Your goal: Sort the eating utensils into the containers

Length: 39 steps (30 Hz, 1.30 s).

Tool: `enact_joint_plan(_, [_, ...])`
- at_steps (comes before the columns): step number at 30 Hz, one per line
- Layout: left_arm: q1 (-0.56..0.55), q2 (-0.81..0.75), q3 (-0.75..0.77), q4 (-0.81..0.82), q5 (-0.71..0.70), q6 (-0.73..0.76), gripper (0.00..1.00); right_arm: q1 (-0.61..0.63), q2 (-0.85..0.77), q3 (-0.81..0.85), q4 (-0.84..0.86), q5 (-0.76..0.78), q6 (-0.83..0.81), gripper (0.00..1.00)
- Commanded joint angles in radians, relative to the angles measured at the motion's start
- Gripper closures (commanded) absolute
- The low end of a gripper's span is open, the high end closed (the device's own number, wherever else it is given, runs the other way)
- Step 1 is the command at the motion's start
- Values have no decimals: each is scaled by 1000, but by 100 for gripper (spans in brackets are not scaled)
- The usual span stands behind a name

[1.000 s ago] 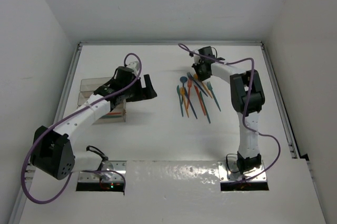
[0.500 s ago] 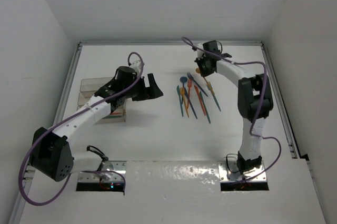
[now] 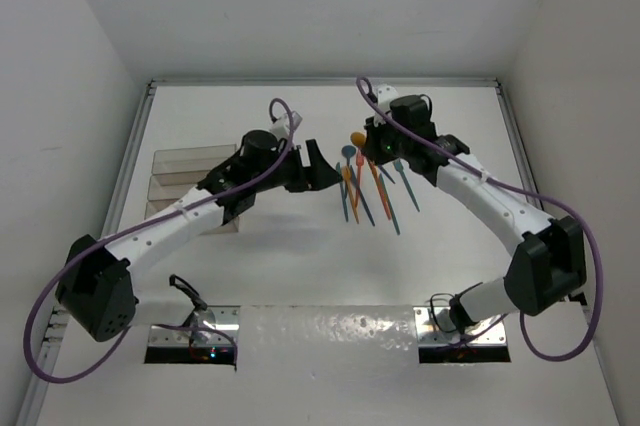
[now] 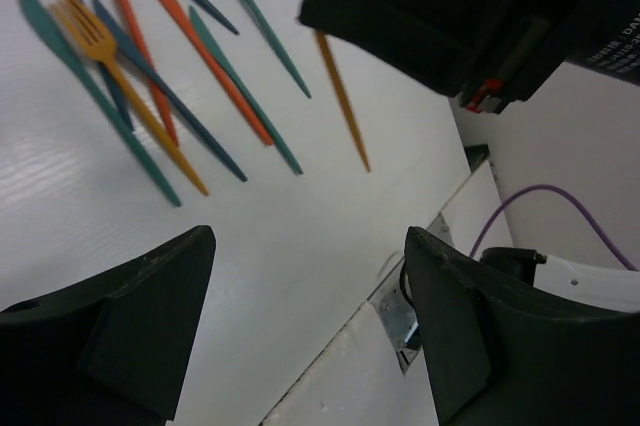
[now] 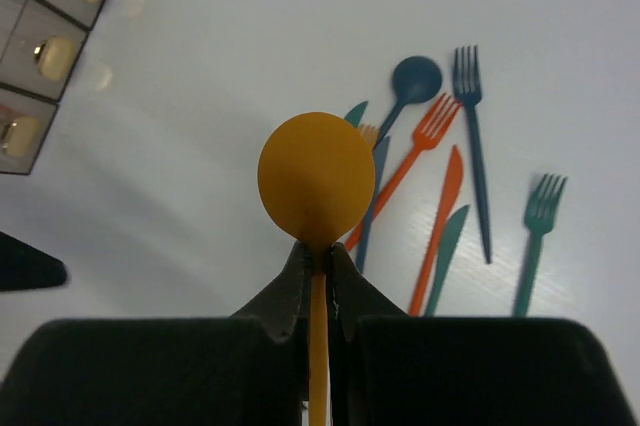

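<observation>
Top external, clear containers (image 3: 180, 168), contents unclear, orange spoon (image 5: 316, 176) in right gripper (image 5: 318, 264)

2 white arms (image 3: 165, 228) with black joints (image 3: 98, 291), looping purple cables (image 4: 540, 188), and a red part (image 4: 487, 94), perhaps a connector.

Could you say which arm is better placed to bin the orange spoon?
Probably the left, as the containers are on its side; the right fingers are shut on the orange spoon, while the left fingers stand open and empty.
</observation>
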Motion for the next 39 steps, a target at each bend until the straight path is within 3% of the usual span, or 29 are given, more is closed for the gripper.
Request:
enact_joint_plan(1, [-68, 50, 24, 122, -12, -48, 26, 47, -40, -33, 53, -6, 164, 100])
enact_joint_plan(8, [-169, 133, 67, 118, -95, -96, 32, 78, -102, -76, 76, 1, 287, 100])
enact_joint_plan(18, [-196, 187, 79, 213, -190, -200, 48, 84, -163, -98, 60, -20, 335, 100])
enact_joint_plan(25, [-203, 228, 87, 288, -175, -255, 55, 85, -191, -138, 66, -19, 343, 100])
enact_joint_plan(28, [-208, 254, 93, 296, -160, -267, 67, 85, -194, -144, 71, -14, 339, 100])
enact_joint_plan(33, [-211, 283, 78, 317, -137, -306, 100, 85, -192, -147, 74, -8, 333, 100])
enact_joint_plan(35, [-211, 279, 68, 316, -149, -323, 100, 85, -189, -144, 74, -2, 326, 100])
enact_joint_plan(37, [-211, 259, 50, 305, -186, -347, 100, 85, -183, -133, 59, 6, 323, 90])
enact_joint_plan(39, [-206, 238, 35, 276, -236, -361, 100, 84, -180, -126, 39, 21, 321, 71])
